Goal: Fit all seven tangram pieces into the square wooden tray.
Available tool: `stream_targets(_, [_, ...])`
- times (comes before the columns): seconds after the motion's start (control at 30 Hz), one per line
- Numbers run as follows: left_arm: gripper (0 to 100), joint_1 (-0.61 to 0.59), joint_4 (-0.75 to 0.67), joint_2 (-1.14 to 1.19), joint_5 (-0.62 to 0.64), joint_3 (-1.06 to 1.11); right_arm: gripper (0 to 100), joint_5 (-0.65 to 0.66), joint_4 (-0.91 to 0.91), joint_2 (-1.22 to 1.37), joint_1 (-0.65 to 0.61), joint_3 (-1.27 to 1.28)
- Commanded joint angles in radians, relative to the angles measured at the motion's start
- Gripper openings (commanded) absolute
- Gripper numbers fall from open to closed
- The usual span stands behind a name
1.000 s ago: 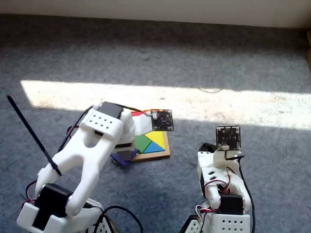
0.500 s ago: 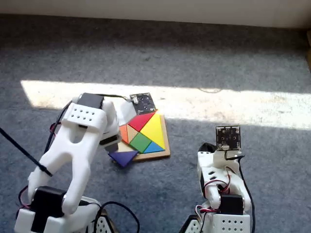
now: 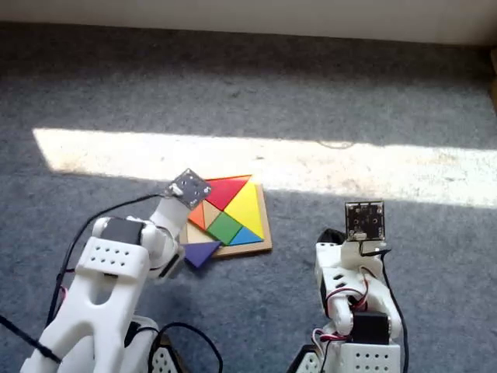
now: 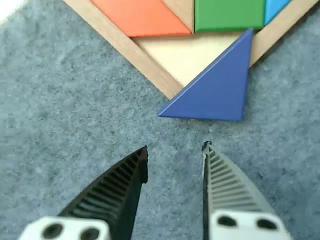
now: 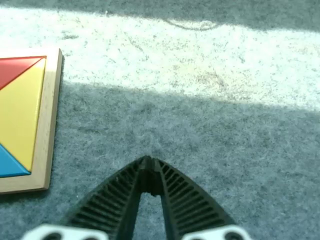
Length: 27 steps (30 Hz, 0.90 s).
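Note:
The square wooden tray point(image 3: 266, 233) lies on the carpet holding red point(image 3: 226, 191), yellow point(image 3: 246, 207), green point(image 3: 224, 228), orange and light blue pieces. A dark blue triangle point(image 3: 198, 251) rests half over the tray's near left corner, beside an empty triangular slot point(image 4: 190, 52). In the left wrist view the blue triangle point(image 4: 217, 85) lies just ahead of my left gripper point(image 4: 175, 148), which is open and empty over the carpet. My right gripper point(image 5: 149, 161) is shut on nothing, low over the carpet to the right of the tray point(image 5: 50, 115).
Grey carpet surrounds the tray, with a bright band of sunlight point(image 3: 373, 167) across it behind the tray. The right arm point(image 3: 349, 287) sits folded near the front edge. A pale wall strip runs along the back.
The left arm has drawn back from over the tray toward its base, uncovering the pieces. The blue triangle stays at the tray's corner. The right arm has not moved.

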Motion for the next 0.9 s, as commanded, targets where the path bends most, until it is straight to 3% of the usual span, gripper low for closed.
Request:
stream_targets(0.0, [18, -0.021, -0.195, -0.048, 0.094, 0.131, 0.9, 0.009, -0.021, -0.01, 0.013, 0.151])
stream_targets(0.87, [18, -0.03, -0.431, -0.045, 0.163, 0.148, 0.9, 0.009, -0.021, -0.01, 0.013, 0.151])
